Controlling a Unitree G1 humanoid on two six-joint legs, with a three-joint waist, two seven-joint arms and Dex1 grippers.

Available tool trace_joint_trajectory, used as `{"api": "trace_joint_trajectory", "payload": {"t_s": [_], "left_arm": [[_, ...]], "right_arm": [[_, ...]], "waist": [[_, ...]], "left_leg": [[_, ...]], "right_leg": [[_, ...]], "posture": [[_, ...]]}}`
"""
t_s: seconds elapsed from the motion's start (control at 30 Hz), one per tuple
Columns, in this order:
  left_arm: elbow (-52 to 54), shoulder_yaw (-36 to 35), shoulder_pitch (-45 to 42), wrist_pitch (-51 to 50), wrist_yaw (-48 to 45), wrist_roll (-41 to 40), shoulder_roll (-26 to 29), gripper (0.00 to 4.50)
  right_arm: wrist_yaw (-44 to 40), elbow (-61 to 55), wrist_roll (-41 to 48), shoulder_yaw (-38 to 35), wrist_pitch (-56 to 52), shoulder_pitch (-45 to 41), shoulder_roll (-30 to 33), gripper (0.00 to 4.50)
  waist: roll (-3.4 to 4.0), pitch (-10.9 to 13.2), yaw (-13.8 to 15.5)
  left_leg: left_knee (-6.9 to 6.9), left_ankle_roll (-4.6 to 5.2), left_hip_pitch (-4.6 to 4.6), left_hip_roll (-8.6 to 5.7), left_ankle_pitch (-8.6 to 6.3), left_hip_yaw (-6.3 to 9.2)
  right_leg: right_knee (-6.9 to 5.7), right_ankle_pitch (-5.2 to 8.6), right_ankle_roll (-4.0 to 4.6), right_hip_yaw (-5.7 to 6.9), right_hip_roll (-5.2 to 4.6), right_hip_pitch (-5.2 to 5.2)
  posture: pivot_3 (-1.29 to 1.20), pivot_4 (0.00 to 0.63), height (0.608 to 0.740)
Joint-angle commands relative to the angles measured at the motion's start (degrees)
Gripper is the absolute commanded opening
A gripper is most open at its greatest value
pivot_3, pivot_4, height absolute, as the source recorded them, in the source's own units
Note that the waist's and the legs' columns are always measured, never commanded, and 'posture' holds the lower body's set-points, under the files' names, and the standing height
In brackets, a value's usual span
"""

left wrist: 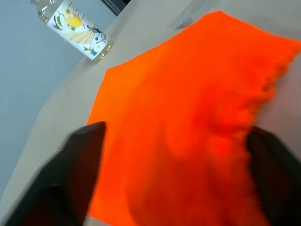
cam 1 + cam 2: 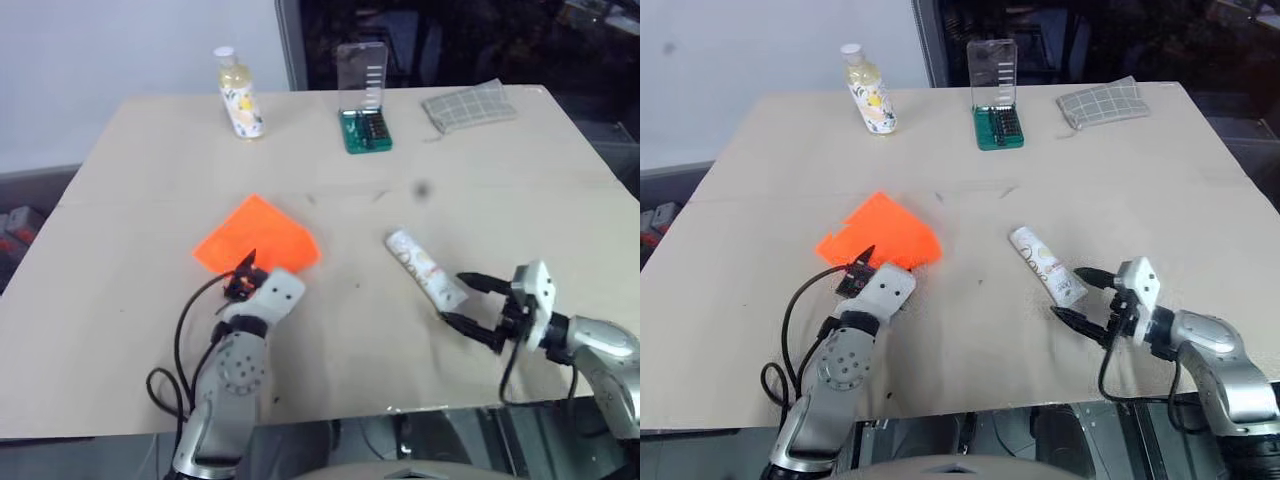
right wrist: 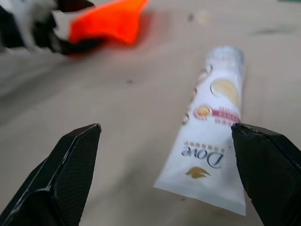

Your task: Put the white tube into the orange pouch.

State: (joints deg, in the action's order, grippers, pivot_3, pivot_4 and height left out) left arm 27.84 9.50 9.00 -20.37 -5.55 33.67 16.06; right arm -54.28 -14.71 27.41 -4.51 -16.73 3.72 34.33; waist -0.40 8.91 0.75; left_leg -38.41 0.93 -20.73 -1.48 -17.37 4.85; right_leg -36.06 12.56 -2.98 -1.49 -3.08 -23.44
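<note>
Looking down over our arms, we see the white tube [image 2: 425,267] lying flat on the tan table [image 2: 520,180], right of centre, its crimped flat end toward our right gripper [image 2: 462,298]. That gripper lies low over the table with its two black fingers spread wide, one on each side of the tube's flat end; in the right wrist view the tube [image 3: 211,141] lies between the fingertips without touching either, so nothing is held.

We find the orange pouch [image 2: 258,238] flat on the table left of centre, well apart from the tube. Our left gripper [image 2: 243,277] is at the pouch's near edge. In the left wrist view the orange fabric [image 1: 188,127] lies between the two dark fingers [image 1: 70,179], which stand partly apart around it; we cannot tell whether they pinch the cloth.

Along the far side of the table stand a yellowish bottle [image 2: 240,95] with a white cap, a green case [image 2: 364,125] with its clear lid raised, and a folded checked cloth [image 2: 468,105].
</note>
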Motion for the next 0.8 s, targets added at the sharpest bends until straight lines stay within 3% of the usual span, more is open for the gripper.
{"api": "trace_joint_trajectory", "payload": {"t_s": [0.03,0.07,0.37,0.6,0.7,0.8], "left_arm": [[4.20,-0.90,-0.07,0.98,-1.62,-0.04,0.85,1.68],[4.46,-1.14,-0.17,0.95,-2.07,-0.08,1.11,1.22],[7.23,-3.06,-1.42,-1.55,-7.10,-1.14,1.70,1.22],[8.63,-4.72,-2.14,-6.86,-11.21,-5.85,-0.56,1.22],[9.13,-5.08,-2.61,-6.16,-11.93,-6.40,0.44,1.96],[8.73,-4.43,-2.58,-4.79,-11.10,-4.82,1.76,3.37]], "right_arm": [[3.97,1.09,-3.90,0.98,2.72,-1.89,-1.70,4.50],[5.45,1.69,-5.40,1.46,3.15,-2.47,-2.32,4.50],[17.18,4.84,-17.59,6.66,4.54,-4.88,-6.97,4.50],[18.45,5.84,-18.78,7.16,5.56,-4.81,-8.34,4.50],[17.78,5.92,-18.52,7.50,6.18,-4.46,-8.40,4.50],[17.88,6.13,-18.68,7.77,6.54,-4.24,-8.59,4.50]], "waist": [[0.00,0.00,0.00],[0.00,0.00,-0.01],[0.00,-0.01,-0.02],[0.00,-0.02,-0.11],[-0.01,-0.03,-0.13],[-0.01,-0.03,-0.12]], "left_leg": [[0.00,0.00,0.00,0.00,0.00,-0.01],[0.00,0.00,0.00,0.00,0.00,0.00],[0.01,-0.05,0.00,-0.01,0.03,0.00],[0.00,-0.04,0.03,-0.02,0.02,0.00],[-0.01,-0.04,0.04,-0.01,0.02,0.00],[-0.01,-0.04,0.06,-0.01,0.02,0.01]], "right_leg": [[0.00,0.00,0.00,0.00,0.00,0.00],[0.00,0.00,0.00,0.00,0.00,0.00],[0.00,0.00,0.00,0.01,0.00,-0.01],[-0.04,0.00,0.00,0.00,0.02,0.00],[-0.07,0.00,0.00,0.00,0.02,0.00],[-0.11,0.00,0.01,0.00,0.04,-0.01]], "posture": [[0.00,0.150,0.740],[0.00,0.150,0.740],[0.00,0.150,0.740],[0.00,0.150,0.740],[0.00,0.150,0.740],[0.00,0.150,0.740]]}}
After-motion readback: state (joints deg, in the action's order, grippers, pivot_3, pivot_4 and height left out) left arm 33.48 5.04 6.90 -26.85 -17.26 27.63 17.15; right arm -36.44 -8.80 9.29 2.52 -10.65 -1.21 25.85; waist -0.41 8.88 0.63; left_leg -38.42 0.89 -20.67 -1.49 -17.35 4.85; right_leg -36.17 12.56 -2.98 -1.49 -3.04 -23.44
